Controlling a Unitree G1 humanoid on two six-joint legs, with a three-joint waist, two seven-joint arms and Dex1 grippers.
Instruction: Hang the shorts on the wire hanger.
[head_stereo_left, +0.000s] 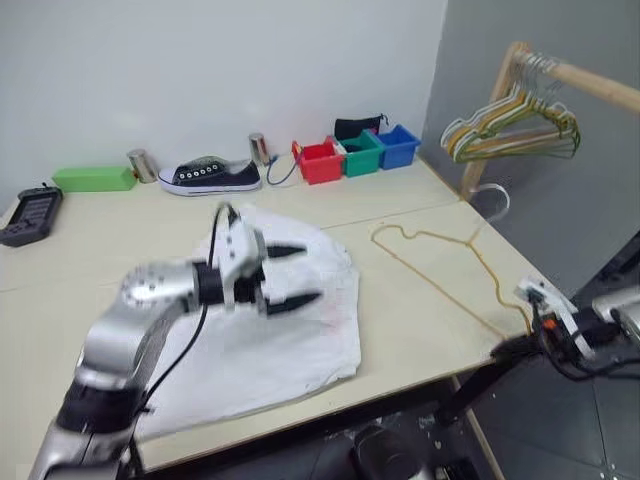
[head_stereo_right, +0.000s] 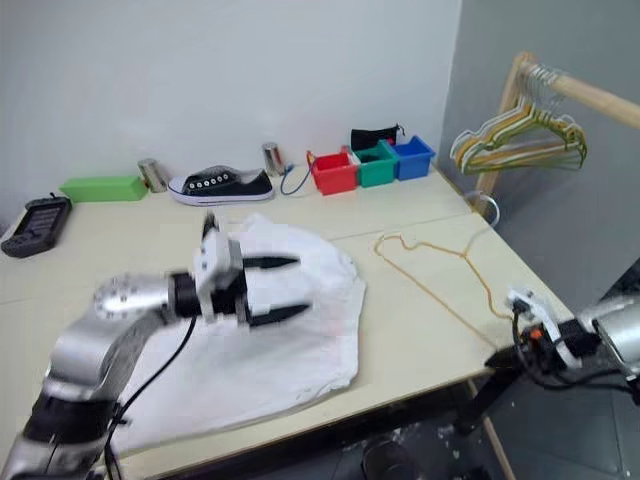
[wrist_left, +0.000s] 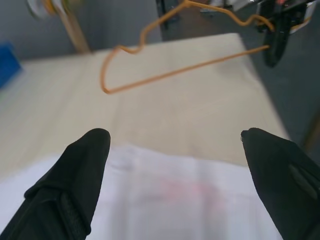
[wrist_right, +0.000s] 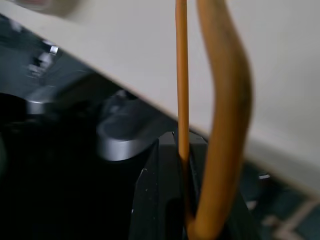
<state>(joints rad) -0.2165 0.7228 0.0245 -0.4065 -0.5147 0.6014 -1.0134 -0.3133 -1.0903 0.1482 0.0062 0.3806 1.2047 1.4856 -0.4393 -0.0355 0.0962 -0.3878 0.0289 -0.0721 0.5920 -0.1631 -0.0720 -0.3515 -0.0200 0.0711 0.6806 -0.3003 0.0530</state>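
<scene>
**Shorts flat on the table, hanger pinched at its corner**

The shorts (head_stereo_left: 262, 330) lie spread on the pale table (head_stereo_left: 400, 215), toward its near edge, a faint reddish tint showing through the thin white fabric. They are not on the hanger (head_stereo_left: 440, 262), which is held tilted up off the table just to their right, apart from them, its hook toward the far side and its long wire running to the table's near right corner.

The left gripper (head_stereo_left: 297, 275) hovers over the shorts with its two black fingers spread wide and nothing between them; the wrist view shows the white cloth below the fingertips (wrist_left: 90, 150) and the hanger beyond.

The right gripper (head_stereo_left: 515, 347) sits at the table's near right corner, fingers closed tight on the hanger's end; in its wrist view the golden wire (wrist_right: 182, 100) runs straight up out of the pinched fingers beside the bent corner loop.

Along the far edge stand a shoe (head_stereo_left: 210, 175), two metal cans (head_stereo_left: 142, 165), a green block (head_stereo_left: 93, 178), and red, green and blue bins (head_stereo_left: 355, 152). A black handset (head_stereo_left: 30, 215) lies at the left edge. To the right, a wooden rail (head_stereo_left: 575, 80) carries bunched hangers (head_stereo_left: 515, 125).
</scene>
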